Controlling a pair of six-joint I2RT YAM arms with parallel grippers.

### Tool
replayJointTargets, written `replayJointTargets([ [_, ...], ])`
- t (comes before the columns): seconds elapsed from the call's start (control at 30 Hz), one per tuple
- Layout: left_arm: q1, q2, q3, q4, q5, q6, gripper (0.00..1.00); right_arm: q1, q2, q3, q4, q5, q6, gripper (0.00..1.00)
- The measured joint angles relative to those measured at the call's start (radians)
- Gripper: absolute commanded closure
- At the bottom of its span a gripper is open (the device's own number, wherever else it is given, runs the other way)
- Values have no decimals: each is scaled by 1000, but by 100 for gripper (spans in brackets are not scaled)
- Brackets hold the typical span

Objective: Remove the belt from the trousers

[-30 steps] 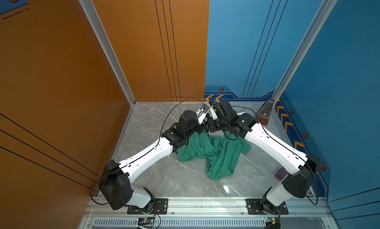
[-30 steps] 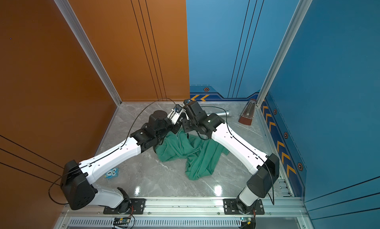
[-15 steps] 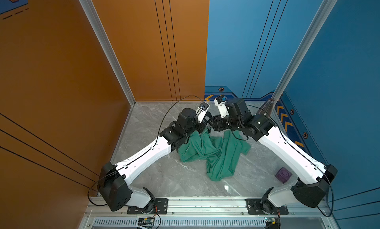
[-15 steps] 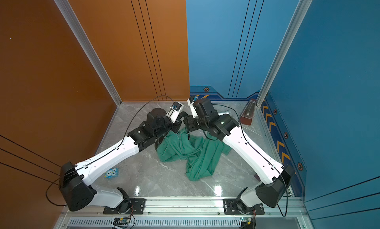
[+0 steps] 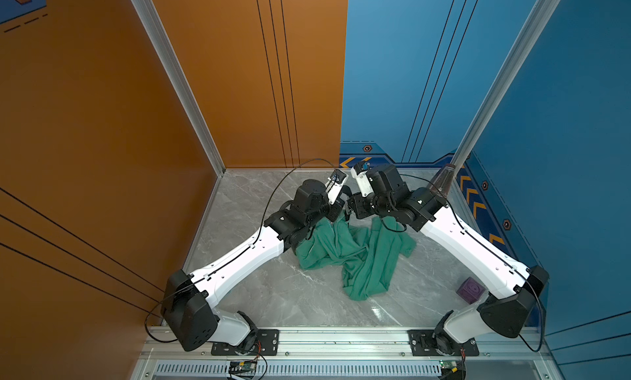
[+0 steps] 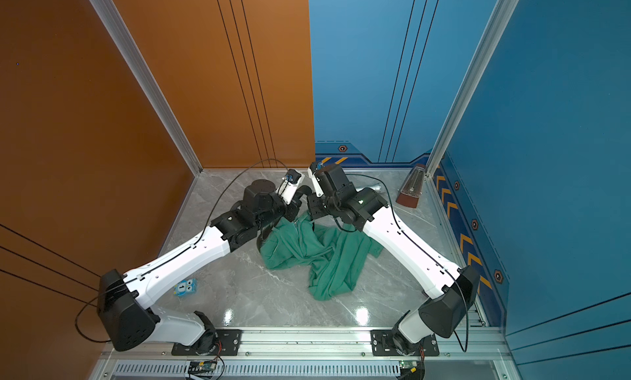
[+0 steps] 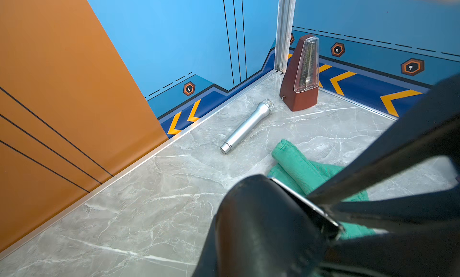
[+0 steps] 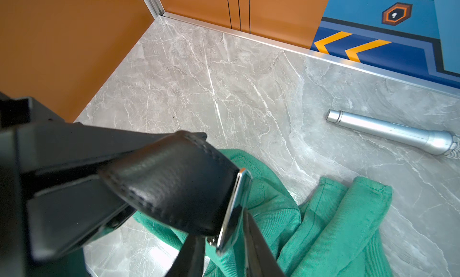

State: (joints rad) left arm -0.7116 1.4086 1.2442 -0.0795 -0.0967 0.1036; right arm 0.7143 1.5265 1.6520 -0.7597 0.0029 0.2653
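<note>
Left gripper (image 8: pixel 159 171) pinches the flat black leather belt (image 8: pixel 184 191); seat the right gripper (image 8: pixel 221 228) (flanking its silvery buckle (image 8: pixel 236 196), grip unclear) before pulling clear of the teal-green cloth trousers (image 8: pixel 336 226).

Overhead pair; wrist views sharing trousers (image 8: pixel 336 226)

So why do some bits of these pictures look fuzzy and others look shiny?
In both top views, bright glare patches sit on the marble floor. In the left wrist view, the close-up belt is blurred, while the microphone further off is crisp. In the right wrist view, the buckle glints brightly.
</note>
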Motion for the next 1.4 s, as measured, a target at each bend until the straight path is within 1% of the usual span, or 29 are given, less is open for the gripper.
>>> replayJointTargets([
  [0.07,0,0,0,-1,1,0,100,0,1,0,0,2,-2,86],
  [0.13,0,0,0,-6,3,0,100,0,3,0,0,6,-7,92],
  [0.27,4,0,2,-16,5,-8,100,0,5,0,0,18,-11,96],
  [0.47,6,0,30,-29,29,-27,100,0,12,0,-1,28,-14,98],
  [0.67,19,-8,97,-55,84,-60,100,1,59,0,9,38,-15,98],
  [0.97,99,-39,97,-94,169,-133,100,8,66,-28,108,27,-21,100],
  [1.1,153,-78,20,-43,225,-201,100,-24,18,-102,200,-22,-8,100],
  [1.17,166,-87,-18,-8,247,-222,100,-41,-7,-136,222,-43,3,100],
  [1.27,175,-92,-54,56,274,-226,100,-66,-29,-169,219,-54,13,100],
  [1.4,175,-92,-84,103,293,-226,100,-72,-42,-173,208,-64,20,100],
])
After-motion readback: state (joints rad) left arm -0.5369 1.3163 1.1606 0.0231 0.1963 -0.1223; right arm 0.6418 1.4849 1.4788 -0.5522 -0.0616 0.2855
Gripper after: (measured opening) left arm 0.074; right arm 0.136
